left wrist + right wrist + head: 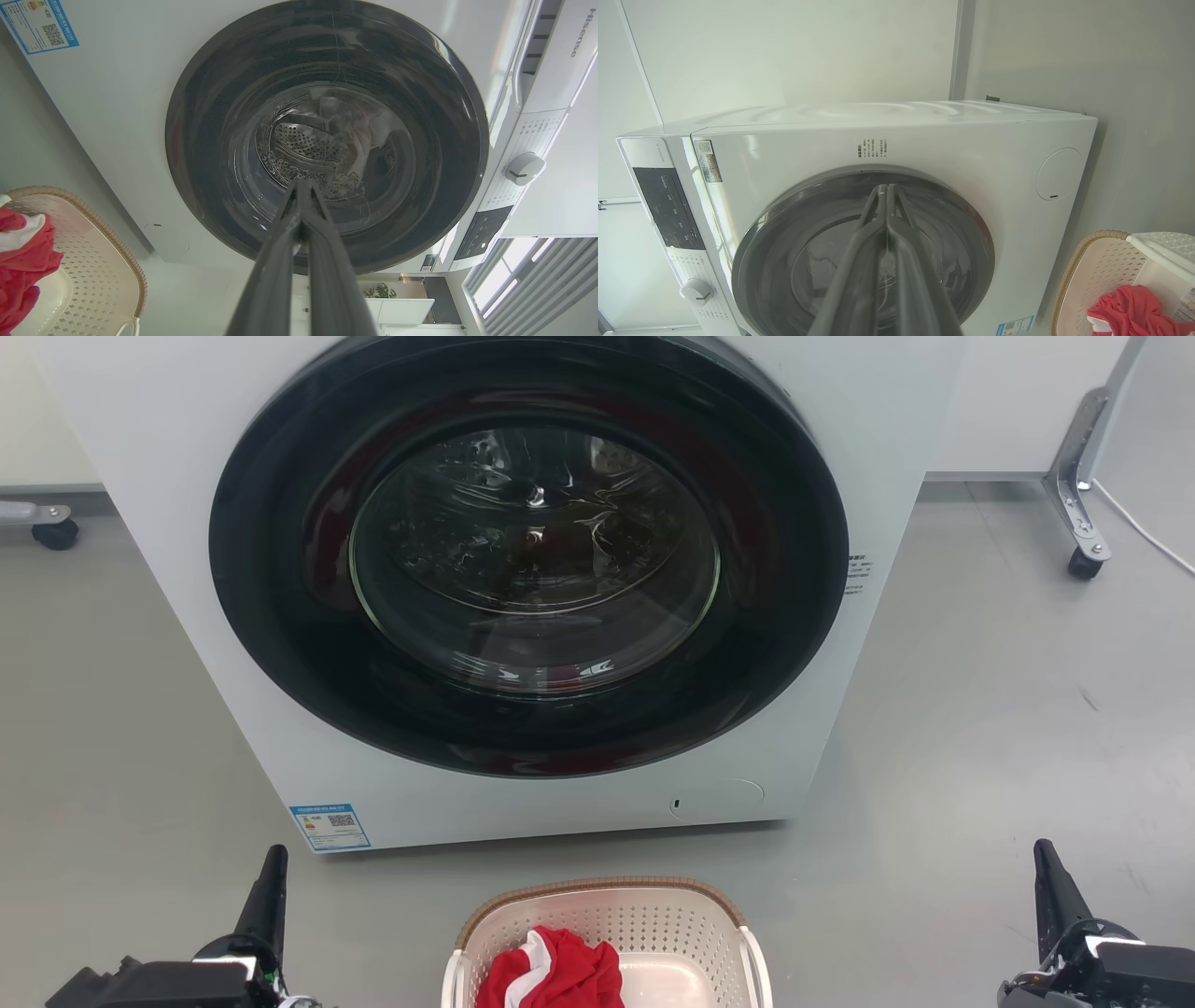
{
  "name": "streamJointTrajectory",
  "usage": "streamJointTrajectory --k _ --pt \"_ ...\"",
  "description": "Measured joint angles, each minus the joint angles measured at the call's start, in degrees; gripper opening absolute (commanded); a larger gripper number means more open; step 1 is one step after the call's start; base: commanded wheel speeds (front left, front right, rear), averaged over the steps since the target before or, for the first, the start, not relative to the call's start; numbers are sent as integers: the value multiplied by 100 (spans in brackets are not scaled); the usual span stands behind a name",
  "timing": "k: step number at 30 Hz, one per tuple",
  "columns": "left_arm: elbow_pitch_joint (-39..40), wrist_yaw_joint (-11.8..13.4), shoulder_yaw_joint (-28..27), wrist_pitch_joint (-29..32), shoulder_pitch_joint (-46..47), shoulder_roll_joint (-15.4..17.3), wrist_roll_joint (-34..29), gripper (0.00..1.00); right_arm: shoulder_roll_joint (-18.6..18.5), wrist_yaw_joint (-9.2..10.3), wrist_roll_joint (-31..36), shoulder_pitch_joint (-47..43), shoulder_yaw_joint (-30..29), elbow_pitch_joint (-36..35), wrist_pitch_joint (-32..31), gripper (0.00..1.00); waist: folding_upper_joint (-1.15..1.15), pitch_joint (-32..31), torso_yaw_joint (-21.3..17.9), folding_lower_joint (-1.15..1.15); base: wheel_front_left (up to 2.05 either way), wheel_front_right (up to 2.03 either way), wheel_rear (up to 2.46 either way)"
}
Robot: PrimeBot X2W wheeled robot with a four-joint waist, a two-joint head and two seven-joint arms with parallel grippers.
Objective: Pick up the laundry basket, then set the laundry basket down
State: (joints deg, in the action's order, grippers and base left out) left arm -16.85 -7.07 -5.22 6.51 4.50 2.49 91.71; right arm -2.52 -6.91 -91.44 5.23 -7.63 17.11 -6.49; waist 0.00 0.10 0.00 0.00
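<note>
While the laundry basket (672, 929) rests on the floor (980, 756) before the washing machine (187, 476), left gripper (274, 868) and right gripper (1046, 861) flank it, fingers pressed together.

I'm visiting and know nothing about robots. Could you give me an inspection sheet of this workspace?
Surface: grey floor, smooth.
Job's things: laundry basket on the floor before the washing machine, red and white cloth inside.
Clutter: nothing seen.
Grippers: left gripper and right gripper either side of the basket, jaws shut, holding nothing.
Cables: white cable on the floor, far right.
Surroundings: washing machine door closed; wheeled frame leg at right.
</note>
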Motion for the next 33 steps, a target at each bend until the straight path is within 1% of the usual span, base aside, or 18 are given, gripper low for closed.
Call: streamJointTrajectory --k 33 --pt "-8 0 0 0 1 0 0 0 0 0 0 0 1 0 0 0 0 0 0 0 0 0 0"
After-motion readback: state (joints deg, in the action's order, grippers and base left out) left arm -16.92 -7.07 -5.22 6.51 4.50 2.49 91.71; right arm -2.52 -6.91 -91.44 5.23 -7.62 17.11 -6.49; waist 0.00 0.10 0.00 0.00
